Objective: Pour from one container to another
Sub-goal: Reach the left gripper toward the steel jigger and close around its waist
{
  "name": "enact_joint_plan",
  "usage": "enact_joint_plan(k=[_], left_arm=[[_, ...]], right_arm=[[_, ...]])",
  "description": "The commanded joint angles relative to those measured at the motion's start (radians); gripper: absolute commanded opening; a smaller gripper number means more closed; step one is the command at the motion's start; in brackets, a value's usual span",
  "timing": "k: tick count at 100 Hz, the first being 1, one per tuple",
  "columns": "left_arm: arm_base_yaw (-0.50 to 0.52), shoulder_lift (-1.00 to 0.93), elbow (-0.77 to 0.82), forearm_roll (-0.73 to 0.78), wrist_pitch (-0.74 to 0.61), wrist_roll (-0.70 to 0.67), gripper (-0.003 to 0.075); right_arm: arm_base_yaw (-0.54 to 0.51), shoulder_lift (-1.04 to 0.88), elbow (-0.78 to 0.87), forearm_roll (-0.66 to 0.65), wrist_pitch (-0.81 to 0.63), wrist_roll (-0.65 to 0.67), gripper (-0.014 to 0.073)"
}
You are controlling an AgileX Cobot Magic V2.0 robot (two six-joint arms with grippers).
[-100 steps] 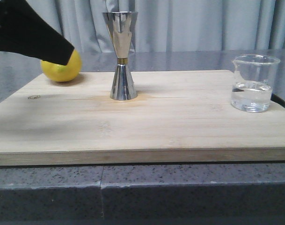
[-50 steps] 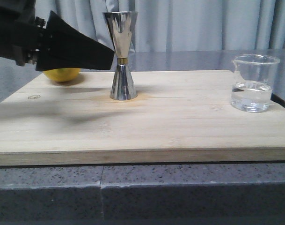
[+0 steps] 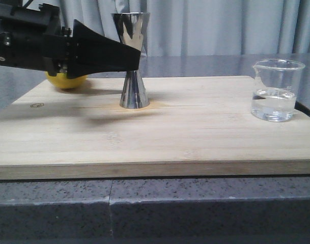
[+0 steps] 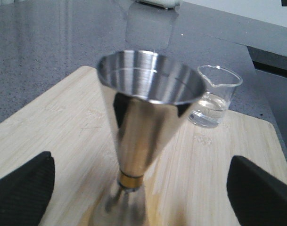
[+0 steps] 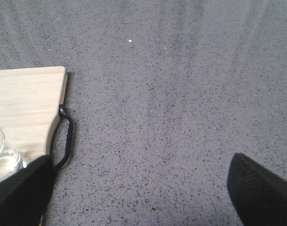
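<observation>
A grey stone counter (image 3: 205, 65) is shown carrying a pale wooden cutting board (image 3: 195, 132), on which all 3 loose items are set. The left gripper (image 4: 141, 183) is seen reaching in from the robot's left, level with the narrow waist of the jigger (image 3: 133, 61); in the left wrist view its 2 black fingers (image 4: 21, 190) are spread wide to either side of the polished cone, apart from it, and nothing is held between them. The jigger is stood upright near the middle of the board, its long axis vertical and its empty upper cup facing up, with the gold band just ahead of the open jaws, so a straight closing at the waist is judged to be what the next move calls for. The right gripper (image 5: 138, 188) is pictured over bare counter past the board's right edge, its fingers likewise parted and empty. The beaker (image 3: 275, 90) is stood upright near the board's right edge, well apart from the jigger, with clear liquid filling roughly its lower third and its lip turned away from the jigger. The right arm is judged the nearer to it, the left arm the nearer to the jigger. A yellow lemon (image 3: 65, 80) is partly hidden behind the left arm at the board's far left. Pouring has not yet begun.
</observation>
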Motion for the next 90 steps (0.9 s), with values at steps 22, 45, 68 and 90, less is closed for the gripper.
enact_joint_plan(k=[22, 45, 68, 90], left_arm=[[-0.070, 0.013, -0.097, -0.079, 0.094, 0.001, 0.0670], [-0.074, 0.030, -0.101, -0.079, 0.118, 0.001, 0.0561], [-0.074, 0.030, -0.101, -0.079, 0.118, 0.001, 0.0314], [-0.074, 0.030, -0.101, -0.079, 0.118, 0.001, 0.0243]], right_arm=[[-0.008, 0.013, -0.036, -0.010, -0.066, -0.011, 0.0659], [-0.008, 0.013, -0.036, -0.010, -0.066, -0.011, 0.0659], [-0.008, 0.013, -0.036, -0.010, -0.066, -0.011, 0.0659], [-0.008, 0.013, -0.036, -0.010, -0.066, -0.011, 0.0659]])
